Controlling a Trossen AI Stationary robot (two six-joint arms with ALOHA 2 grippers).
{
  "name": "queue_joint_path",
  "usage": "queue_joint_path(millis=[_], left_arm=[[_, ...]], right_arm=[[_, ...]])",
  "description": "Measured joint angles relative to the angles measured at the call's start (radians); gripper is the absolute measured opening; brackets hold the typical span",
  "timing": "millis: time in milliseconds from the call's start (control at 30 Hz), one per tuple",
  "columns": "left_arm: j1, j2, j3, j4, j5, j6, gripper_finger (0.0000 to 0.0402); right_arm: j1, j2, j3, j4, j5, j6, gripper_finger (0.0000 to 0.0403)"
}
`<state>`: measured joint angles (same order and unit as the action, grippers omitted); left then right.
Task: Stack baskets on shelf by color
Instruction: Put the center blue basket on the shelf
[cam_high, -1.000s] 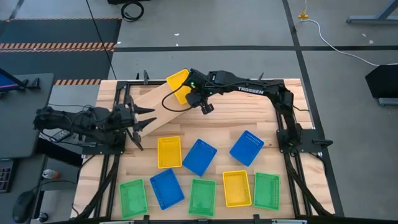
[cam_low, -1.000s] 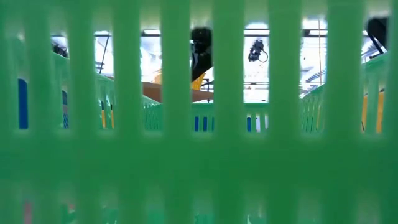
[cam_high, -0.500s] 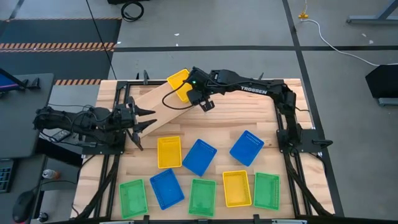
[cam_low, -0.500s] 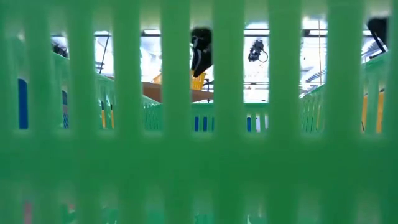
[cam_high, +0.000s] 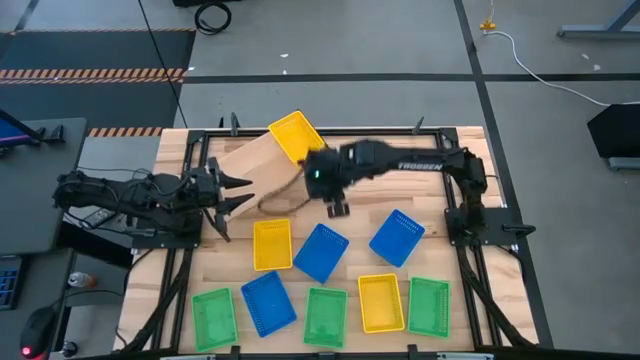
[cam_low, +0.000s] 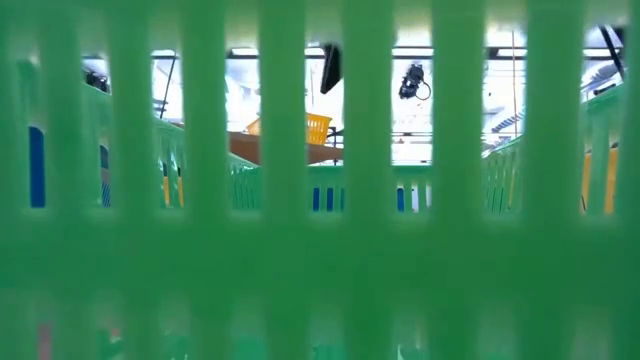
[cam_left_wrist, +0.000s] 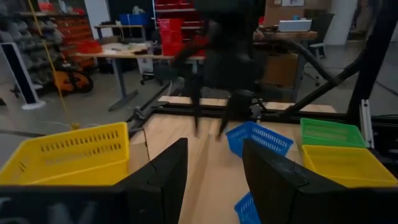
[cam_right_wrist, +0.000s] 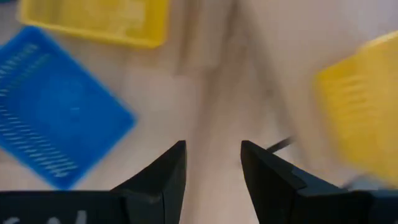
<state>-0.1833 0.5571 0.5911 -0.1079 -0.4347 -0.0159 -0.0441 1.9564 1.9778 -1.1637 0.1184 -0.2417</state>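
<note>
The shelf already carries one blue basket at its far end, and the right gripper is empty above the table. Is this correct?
Not quite: the basket on the shelf is yellow, not blue. The high view shows the yellow basket lying at the shelf's far end. The rest holds: the right gripper is above the table, and the right wrist view shows its fingers open with nothing between them.

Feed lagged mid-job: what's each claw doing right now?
Left claw: open, empty, beside the pale plywood shelf.
Right claw: open, empty, above the slatted table.
</note>
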Motion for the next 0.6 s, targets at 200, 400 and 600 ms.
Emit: queue_joint_path(millis=[200,400,600], left_arm=[[-0.013,0.036,0.0,0.0,0.017,-0.027,0.016],[-0.023,0.053,0.0,0.002,0.018,-0.031,0.016],[-0.023,0.052,0.0,0.005,0.018,-0.033,0.016]], right_arm=[[0.083,0.003,-0.168,0.013,-0.047,0.308,0.0158],[0.085,0.005,-0.406,0.205,-0.094,0.396,0.0158],[0.05,0.005,-0.499,0.305,-0.046,0.45,0.0158]])
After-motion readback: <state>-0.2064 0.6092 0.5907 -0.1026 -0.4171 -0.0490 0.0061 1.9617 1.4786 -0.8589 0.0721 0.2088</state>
